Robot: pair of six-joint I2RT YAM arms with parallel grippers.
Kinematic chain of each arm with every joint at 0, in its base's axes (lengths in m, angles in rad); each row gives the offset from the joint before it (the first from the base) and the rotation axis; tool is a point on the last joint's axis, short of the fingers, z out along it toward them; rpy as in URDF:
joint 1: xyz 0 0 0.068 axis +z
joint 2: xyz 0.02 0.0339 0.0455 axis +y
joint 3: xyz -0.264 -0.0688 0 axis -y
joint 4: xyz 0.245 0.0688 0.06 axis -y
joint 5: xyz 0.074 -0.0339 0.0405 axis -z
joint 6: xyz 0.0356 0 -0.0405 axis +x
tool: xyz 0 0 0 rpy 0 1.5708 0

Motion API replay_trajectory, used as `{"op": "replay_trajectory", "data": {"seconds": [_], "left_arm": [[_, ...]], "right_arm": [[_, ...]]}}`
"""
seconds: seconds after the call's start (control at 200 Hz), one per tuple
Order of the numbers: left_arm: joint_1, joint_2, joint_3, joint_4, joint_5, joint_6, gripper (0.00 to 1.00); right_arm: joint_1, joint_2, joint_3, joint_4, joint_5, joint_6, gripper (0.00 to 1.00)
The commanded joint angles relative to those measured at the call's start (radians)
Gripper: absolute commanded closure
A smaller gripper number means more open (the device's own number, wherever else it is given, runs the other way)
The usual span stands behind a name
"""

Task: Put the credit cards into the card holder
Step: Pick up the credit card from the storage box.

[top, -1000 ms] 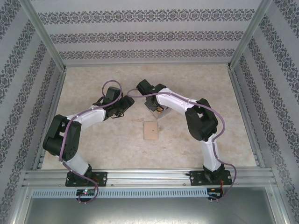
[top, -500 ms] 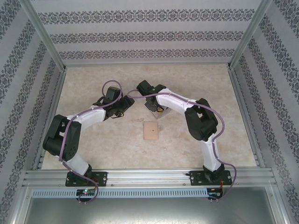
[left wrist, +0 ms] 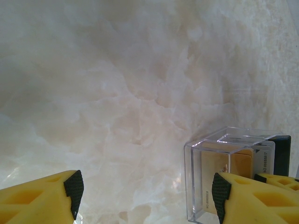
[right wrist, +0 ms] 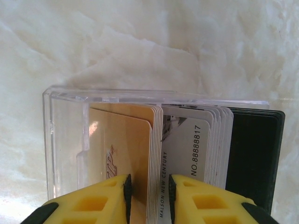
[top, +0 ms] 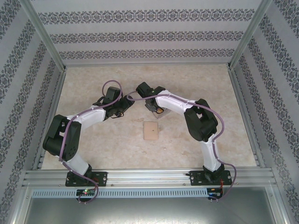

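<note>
The credit cards stand on edge in a clear plastic box [right wrist: 65, 140]: an orange-yellow stack [right wrist: 131, 140], white cards [right wrist: 196, 144] and black ones [right wrist: 254, 154]. My right gripper [right wrist: 148, 191] is over the box, its jaws narrowly apart and straddling the top edges of the orange stack, with a slim gap still showing at the right pad. The tan card holder [top: 150, 130] lies flat and closed on the table, nearer the arm bases. My left gripper [left wrist: 147, 196] is wide open just left of the box [left wrist: 224, 158], holding nothing.
The marble-patterned tabletop [top: 93, 140] spreads around the box and the holder. Patterned walls and metal frame rails [top: 243, 93] enclose it. Both forearms meet over the table's middle, close to each other.
The right arm's wrist has shifted slightly left and lower toward the box. The left arm and the card holder have stayed put.
</note>
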Motion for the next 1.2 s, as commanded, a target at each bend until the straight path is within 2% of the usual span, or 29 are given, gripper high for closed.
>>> {"op": "replay_trajectory", "data": {"seconds": [0.0,1.199], "left_arm": [[0.01,-0.013,-0.002,0.001,0.009,-0.003,0.25],[0.01,0.005,0.005,0.011,0.032,-0.01,0.25]], "right_arm": [[0.005,-0.039,-0.02,0.001,0.049,0.0,0.71],[0.001,-0.068,-0.045,0.022,0.073,0.008,0.82]]}}
